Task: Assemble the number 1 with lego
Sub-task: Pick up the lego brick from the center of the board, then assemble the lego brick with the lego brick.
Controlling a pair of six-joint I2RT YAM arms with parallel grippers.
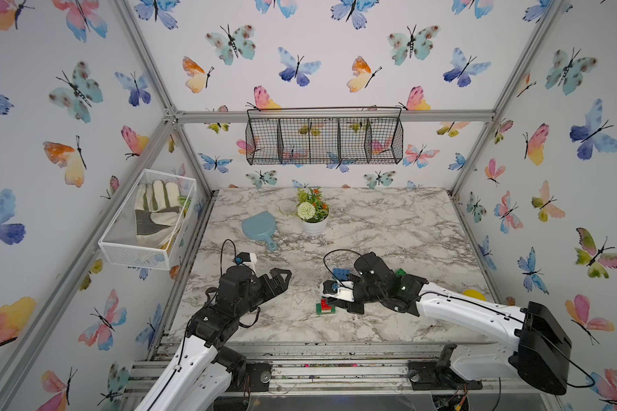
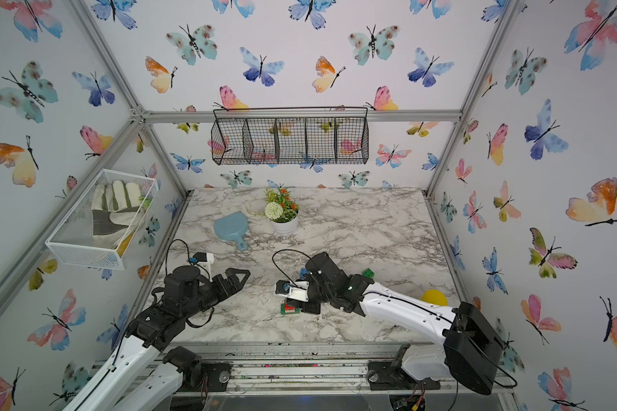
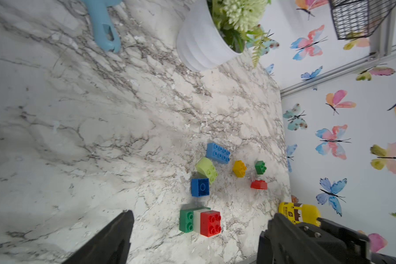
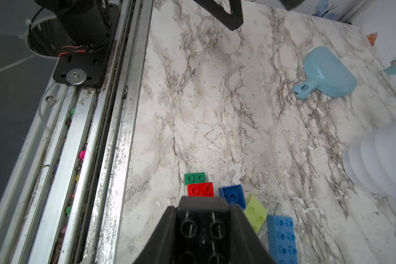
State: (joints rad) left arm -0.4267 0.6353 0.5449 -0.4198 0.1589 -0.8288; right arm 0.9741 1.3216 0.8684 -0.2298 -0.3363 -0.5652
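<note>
Right claw (image 4: 202, 205) on black brick (image 4: 201, 230), wrist-only

Both top views high, looking down on the marble table (image 1: 389, 227), wrist views close, sharing the stacked bricks (image 3: 210, 222).

The left arm (image 1: 193, 359) and the right arm (image 1: 467, 313) share one build: glossy white shells on the long links and matte black housings at the joints. The biggest is a rounded black block at the right arm's shoulder. A thin black cable (image 1: 225, 249) runs along each white link and arcs free near the wrist. Each wrist carries a small wrist camera (image 1: 246, 258) on a white bracket with a blue fitting. A green light (image 1: 403, 287) glows on the right arm's black forearm housing. The left gripper (image 1: 280, 279) has black angular fingers with a triangular cut-out, and the right gripper (image 4: 203, 226) is black too. A black base plate (image 4: 78, 68) bears a silver screw (image 4: 76, 75) and red and orange wires (image 4: 71, 48).
</note>
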